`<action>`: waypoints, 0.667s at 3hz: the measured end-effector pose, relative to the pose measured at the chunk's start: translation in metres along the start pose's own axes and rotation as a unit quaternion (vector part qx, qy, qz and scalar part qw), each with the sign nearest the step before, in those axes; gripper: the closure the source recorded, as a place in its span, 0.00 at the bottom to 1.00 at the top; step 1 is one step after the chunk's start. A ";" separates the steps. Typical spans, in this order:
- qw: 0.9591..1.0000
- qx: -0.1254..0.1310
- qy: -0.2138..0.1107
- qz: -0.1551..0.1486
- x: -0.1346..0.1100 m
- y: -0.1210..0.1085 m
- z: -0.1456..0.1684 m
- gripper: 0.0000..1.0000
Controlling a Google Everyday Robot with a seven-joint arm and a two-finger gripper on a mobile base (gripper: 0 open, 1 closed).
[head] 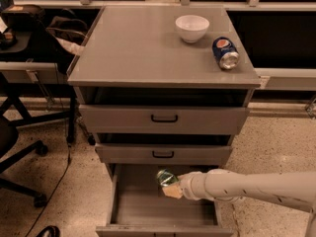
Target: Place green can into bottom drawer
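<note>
The green can (165,177) is held in my gripper (171,184), above the middle of the open bottom drawer (143,206). The can is green and white, tilted, with its top toward the upper left. My white arm reaches in from the right edge of the view, and the gripper's tan fingers (173,191) are closed around the can. The drawer is pulled out toward the camera and its plain grey interior shows to the left of and in front of the can.
Two shallower drawers with black handles (164,118) sit above, closed. On the cabinet top stand a white bowl (192,27) and a blue Pepsi can (225,53) lying on its side. An office chair (10,142) and desk stand at the left.
</note>
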State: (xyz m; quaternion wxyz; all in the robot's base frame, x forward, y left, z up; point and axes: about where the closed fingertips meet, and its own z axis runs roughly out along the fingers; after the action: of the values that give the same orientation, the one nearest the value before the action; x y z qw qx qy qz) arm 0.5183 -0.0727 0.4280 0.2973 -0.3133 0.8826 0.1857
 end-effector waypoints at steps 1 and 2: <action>1.000 0.000 0.000 0.000 0.000 0.000 0.000 1.00; 1.000 -0.012 0.006 -0.003 0.013 -0.003 0.015 1.00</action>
State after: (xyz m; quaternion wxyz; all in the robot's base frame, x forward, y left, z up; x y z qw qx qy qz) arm 0.5185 -0.0728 0.4082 0.2890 -0.3205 0.8812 0.1931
